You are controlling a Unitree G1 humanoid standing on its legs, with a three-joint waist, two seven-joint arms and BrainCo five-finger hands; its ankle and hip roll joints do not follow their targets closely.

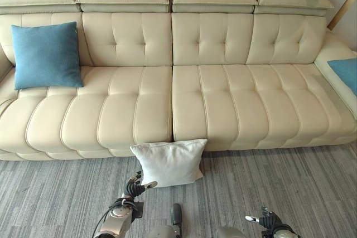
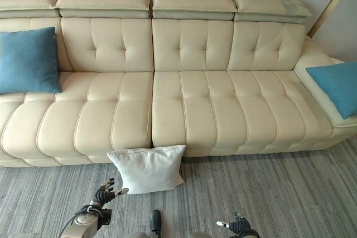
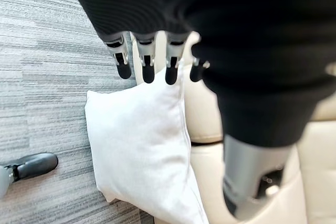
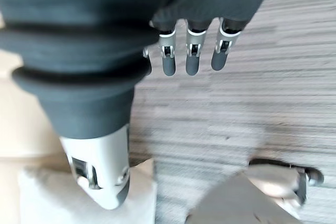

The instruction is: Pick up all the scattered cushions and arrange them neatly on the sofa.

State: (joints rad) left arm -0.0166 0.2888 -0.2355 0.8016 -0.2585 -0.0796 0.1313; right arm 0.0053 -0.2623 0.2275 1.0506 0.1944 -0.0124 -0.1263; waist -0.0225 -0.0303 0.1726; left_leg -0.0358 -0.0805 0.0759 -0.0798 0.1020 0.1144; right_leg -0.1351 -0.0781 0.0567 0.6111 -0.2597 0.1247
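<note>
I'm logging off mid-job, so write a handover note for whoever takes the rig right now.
Left hand: open, holding nothing, raised just short of the white cushion.
Right hand: open, empty, low over the carpet.
White cushion: on the carpet, leaning against the front of the sofa near its middle seam.
Done: one blue cushion stands against the backrest at the sofa's left end; a second blue cushion lies on the right end section.
Left: grasp the white cushion, lift it onto the sofa, then probably tidy the right blue one.
</note>
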